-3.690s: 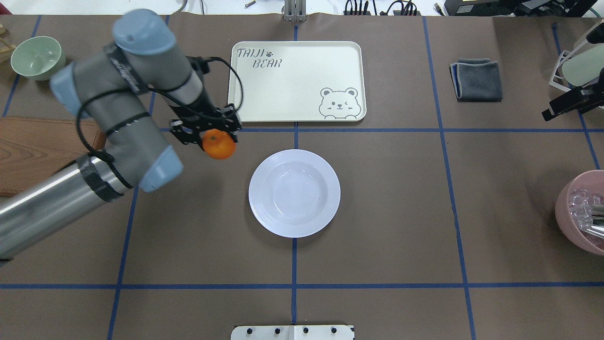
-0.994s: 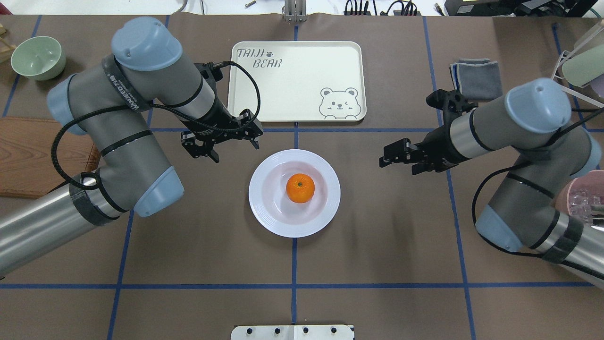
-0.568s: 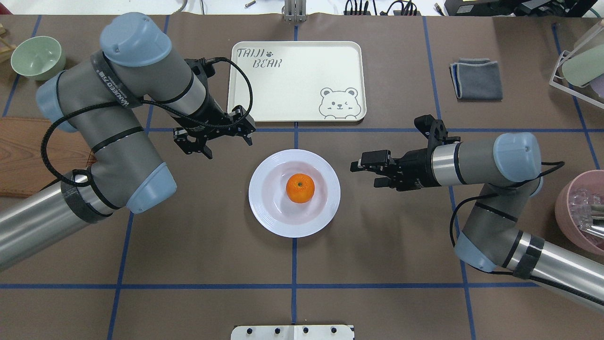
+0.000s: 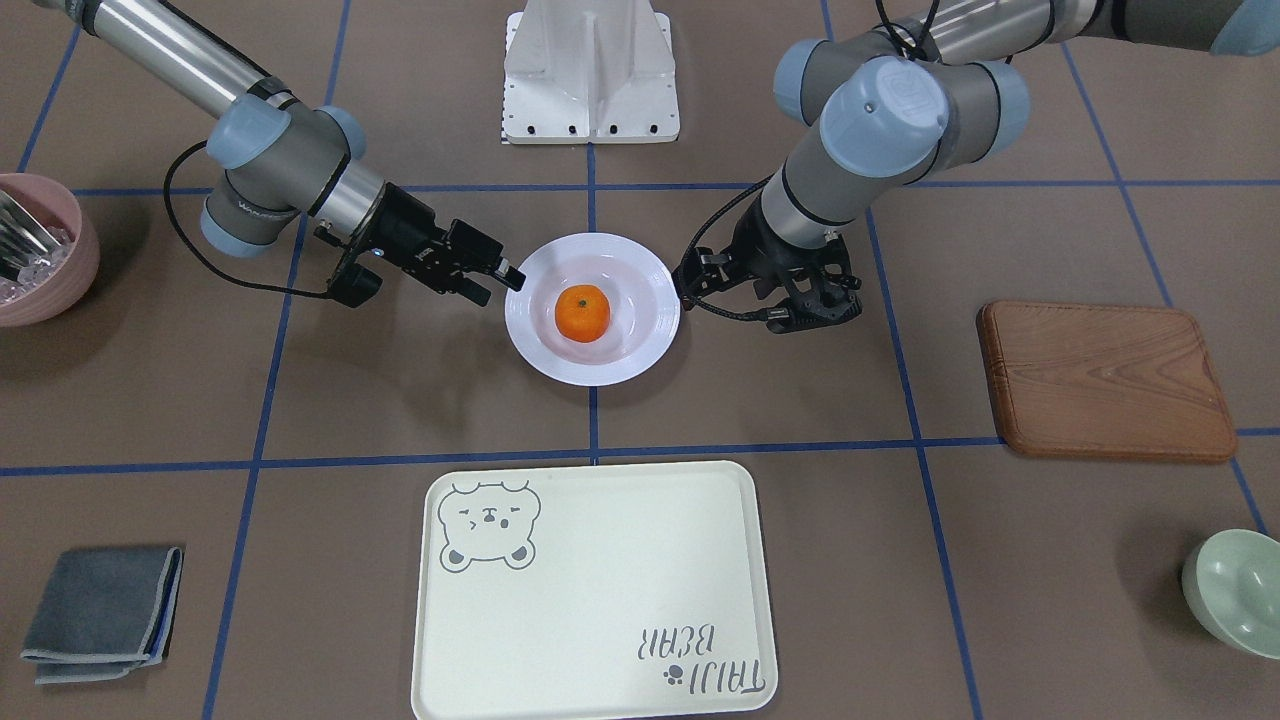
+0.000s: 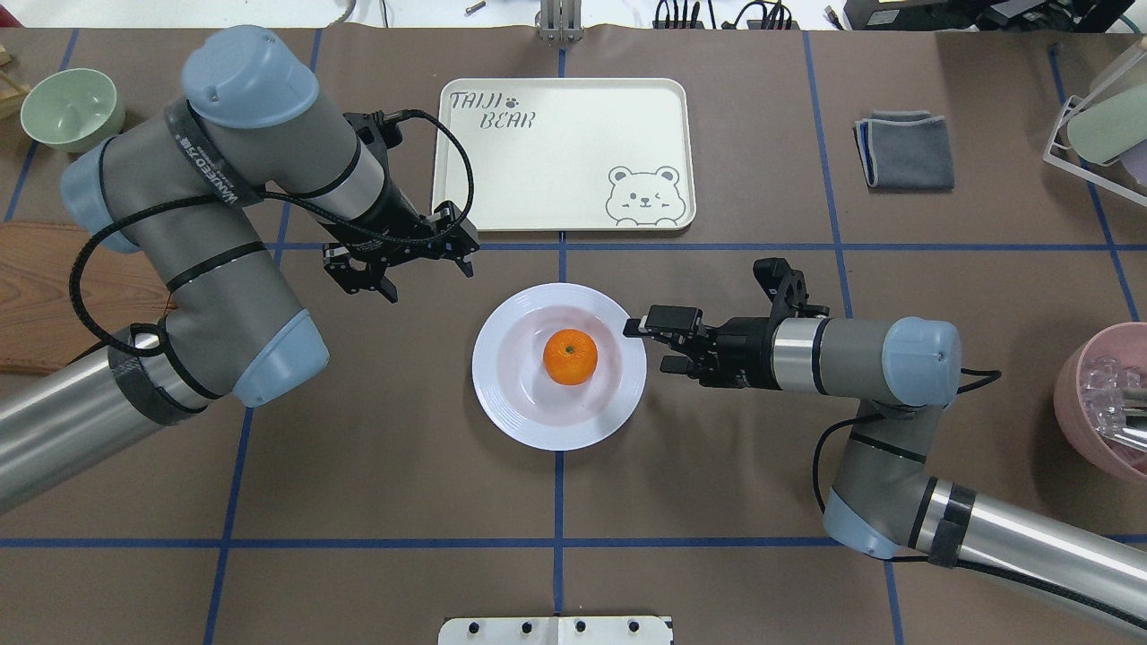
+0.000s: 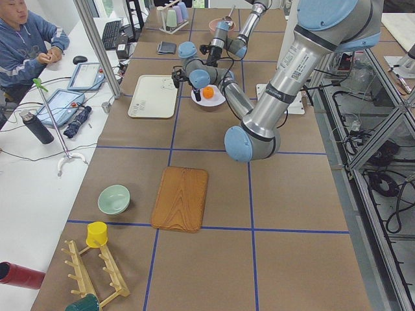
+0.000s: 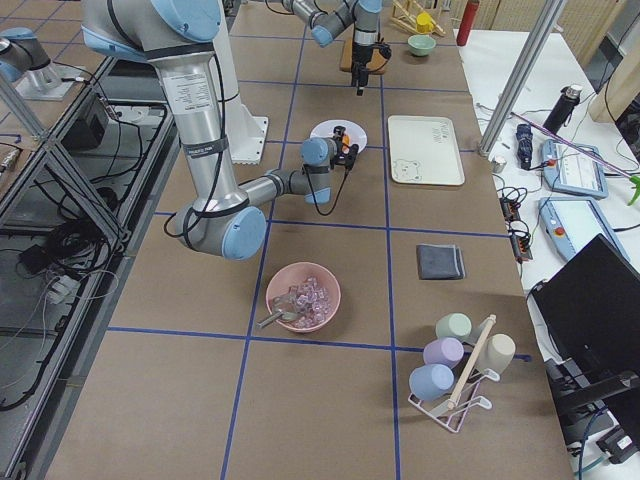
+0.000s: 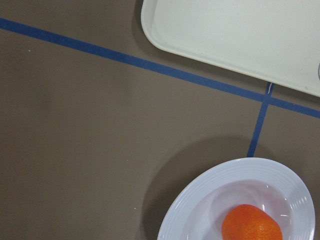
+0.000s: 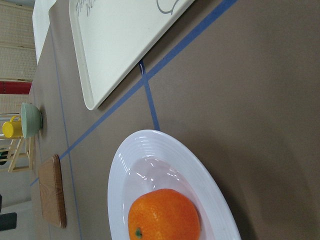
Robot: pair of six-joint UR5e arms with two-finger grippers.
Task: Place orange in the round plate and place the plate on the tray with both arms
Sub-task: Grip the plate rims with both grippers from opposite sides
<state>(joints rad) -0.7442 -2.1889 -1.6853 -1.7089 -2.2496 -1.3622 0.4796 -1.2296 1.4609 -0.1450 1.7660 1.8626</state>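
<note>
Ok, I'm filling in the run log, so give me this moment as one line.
orange: in round plate | round plate: on table, not on tray | left gripper: open, beside plate | right gripper: open, at plate rim

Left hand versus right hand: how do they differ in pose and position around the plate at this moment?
The right hand slants down and reaches in sideways, with one fingertip at the rim of the round plate. The left hand points down at the table and stands clear of the plate, off toward the tray. The right hand is also nearer the orange than the left hand. Shared: both are open and hold nothing.
</note>
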